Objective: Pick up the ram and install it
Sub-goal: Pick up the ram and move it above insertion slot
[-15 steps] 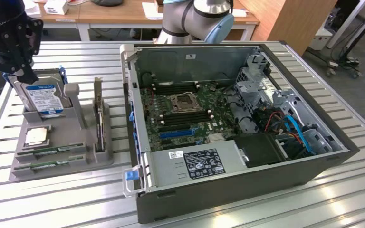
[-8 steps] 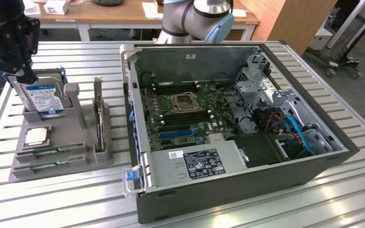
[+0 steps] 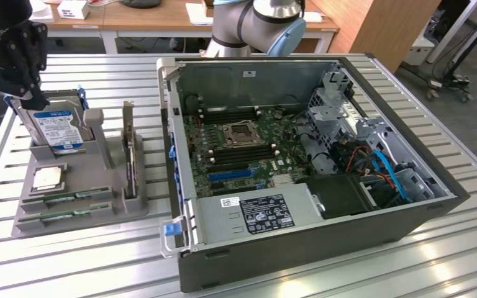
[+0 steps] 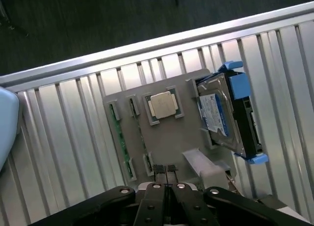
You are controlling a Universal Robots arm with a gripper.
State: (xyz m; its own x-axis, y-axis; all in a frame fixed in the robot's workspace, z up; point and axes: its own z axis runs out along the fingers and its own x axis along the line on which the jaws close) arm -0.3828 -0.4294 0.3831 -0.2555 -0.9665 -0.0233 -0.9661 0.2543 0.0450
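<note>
Bearing nothing, slatted metal table [image 3: 72, 267], desks [image 3: 151, 22] behind

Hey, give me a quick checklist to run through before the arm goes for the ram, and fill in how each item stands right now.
1. Pincer open for a grasp: not ok, it is shut and empty.
2. Ram seated in the gray holder: ok, two sticks lie there.
3. Pincer over the ram: not ok, it hangs by the hard drive, apart from the sticks.
4. Computer case open, motherboard exposed: ok.
5. Free memory slot on the motherboard: ok.
</note>
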